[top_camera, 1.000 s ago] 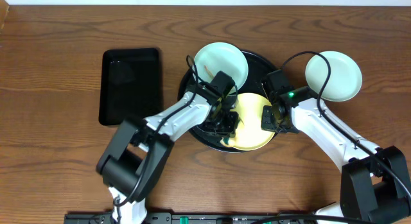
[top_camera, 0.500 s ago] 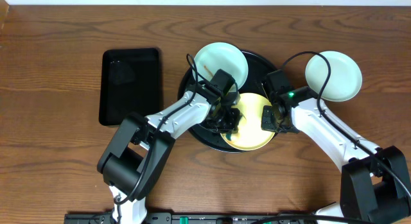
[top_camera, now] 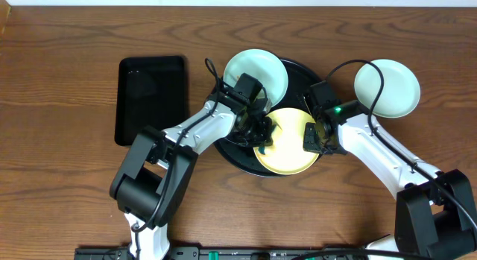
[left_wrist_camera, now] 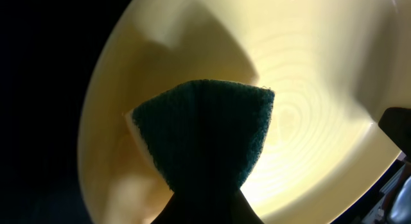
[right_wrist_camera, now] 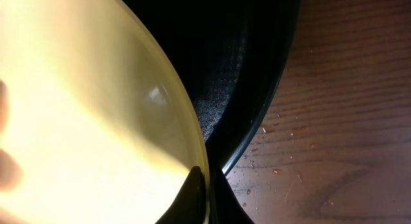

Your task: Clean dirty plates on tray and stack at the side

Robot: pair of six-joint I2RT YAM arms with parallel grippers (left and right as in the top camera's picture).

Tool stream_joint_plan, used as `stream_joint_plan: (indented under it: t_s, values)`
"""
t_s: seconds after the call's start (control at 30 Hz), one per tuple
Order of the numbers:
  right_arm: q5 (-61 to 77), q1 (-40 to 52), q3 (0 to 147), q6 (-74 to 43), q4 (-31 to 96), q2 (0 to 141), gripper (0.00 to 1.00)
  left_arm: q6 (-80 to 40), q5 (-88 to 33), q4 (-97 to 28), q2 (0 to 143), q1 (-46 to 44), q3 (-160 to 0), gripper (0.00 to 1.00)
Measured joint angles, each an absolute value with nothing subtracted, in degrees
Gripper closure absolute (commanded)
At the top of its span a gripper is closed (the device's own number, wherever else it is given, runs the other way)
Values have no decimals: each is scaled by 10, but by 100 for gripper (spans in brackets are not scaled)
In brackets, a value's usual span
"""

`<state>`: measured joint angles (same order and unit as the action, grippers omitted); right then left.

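Scrubbing tip: left gripper (top_camera: pixel 259 139) (clamped on green sponge (left_wrist_camera: pixel 202 134)) should sweep evenly while right gripper (top_camera: pixel 314 138) pinches the yellow plate (top_camera: pixel 289 154) by its rim.

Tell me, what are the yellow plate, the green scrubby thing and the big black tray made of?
The yellow plate looks like smooth, glossy plastic or melamine: it shines with faint rings, though glazed ceramic is possible. The green scrubby thing is a sponge: rough fibrous green pad on soft yellow foam. The big black tray seems shiny hard plastic, catching glints.
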<state>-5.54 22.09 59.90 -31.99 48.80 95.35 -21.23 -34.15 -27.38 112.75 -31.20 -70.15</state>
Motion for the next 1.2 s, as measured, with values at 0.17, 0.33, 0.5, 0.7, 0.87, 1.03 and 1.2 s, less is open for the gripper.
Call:
stream_joint_plan:
  t_s: [0.17, 0.33, 0.5, 0.7, 0.87, 1.03, 1.2]
  values:
    - [-56, 221, 599, -320, 489, 954, 99, -212, -346, -262, 1138, -313, -702, 92]
    - [-57, 221, 599, -320, 492, 954, 99, -213, -352, -228, 1140, -313, -702, 93]
    - [-57, 221, 599, -320, 492, 954, 99, -213, -361, -179, 1146, -313, -702, 93]
    - [-57, 221, 599, -320, 492, 954, 99, -213, -396, -141, 1149, -313, -711, 93]
    - [-56, 221, 599, -320, 487, 954, 99, -212, -406, -146, 1123, -311, -735, 92]
    - [-56, 221, 599, -320, 478, 954, 99, -208, -372, -164, 1018, -300, -747, 93]
    - [-60, 221, 601, -307, 468, 953, 99, -186, -288, -246, 912, -282, -762, 92]
